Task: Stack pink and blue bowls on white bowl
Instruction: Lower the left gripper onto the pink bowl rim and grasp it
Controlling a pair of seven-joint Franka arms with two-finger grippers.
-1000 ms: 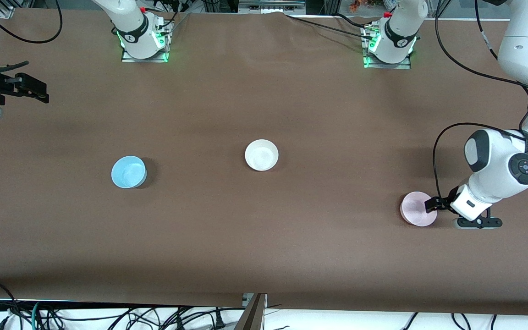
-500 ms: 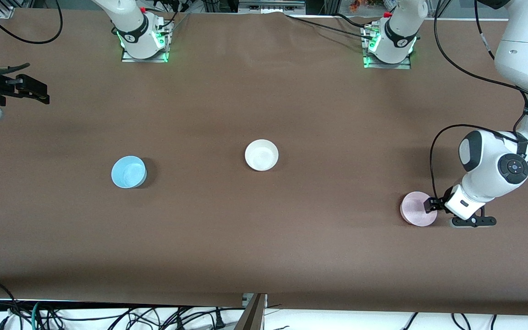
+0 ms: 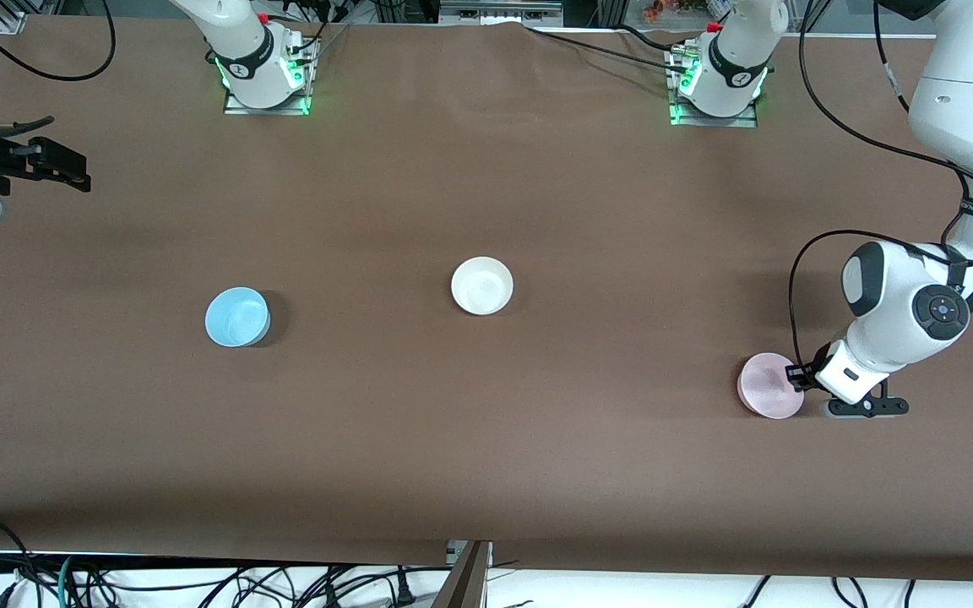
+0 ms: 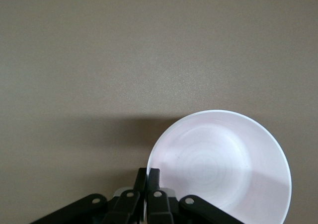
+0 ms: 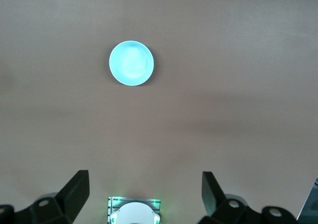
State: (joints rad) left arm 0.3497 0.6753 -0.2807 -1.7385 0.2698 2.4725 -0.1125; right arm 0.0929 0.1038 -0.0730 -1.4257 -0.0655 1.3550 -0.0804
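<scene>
Pink bowl, at the left arm's end of the surface, has its rim pinched by the left claw, apparently ready to lift toward the central white bowl, while the right claw waits spread above the blue bowl.

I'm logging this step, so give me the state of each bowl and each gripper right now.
pink bowl: upright on the table, rim pinched by the left gripper.
blue bowl: upright, empty, untouched.
white bowl: upright, empty, nothing stacked on it.
left gripper: shut on the pink bowl's rim.
right gripper: open, waiting high over the table.
</scene>
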